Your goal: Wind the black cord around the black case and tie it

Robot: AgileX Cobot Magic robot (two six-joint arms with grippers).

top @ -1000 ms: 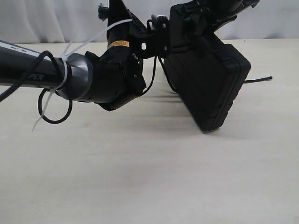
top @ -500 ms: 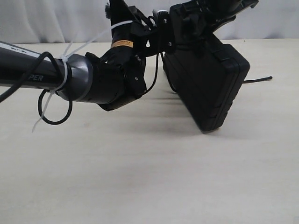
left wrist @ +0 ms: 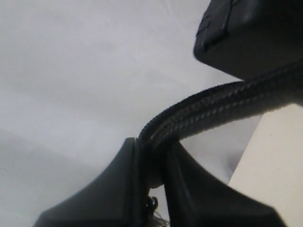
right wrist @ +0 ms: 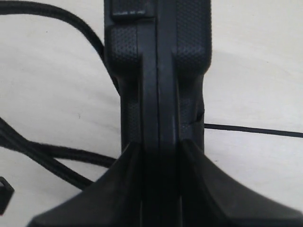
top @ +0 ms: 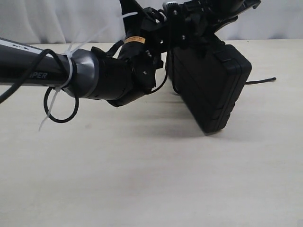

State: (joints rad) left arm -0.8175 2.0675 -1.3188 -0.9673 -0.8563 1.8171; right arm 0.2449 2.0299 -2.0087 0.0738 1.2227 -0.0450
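Two holds: left gripper (left wrist: pixel 152 149) pinched on the limp braided black cord (left wrist: pixel 227 101), right gripper (right wrist: pixel 160 149) clamped across the edge of the rigid, probably light black case (right wrist: pixel 158 71).

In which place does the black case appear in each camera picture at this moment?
Exterior view: black case right of centre, tilted, lower corner near the table.
Left wrist view: probably the black case, a dark corner beyond the black cord pinched in the left fingers.
Right wrist view: black case edge-on, clamped between the right fingers.
Shared landmark: the black cord, in all three.
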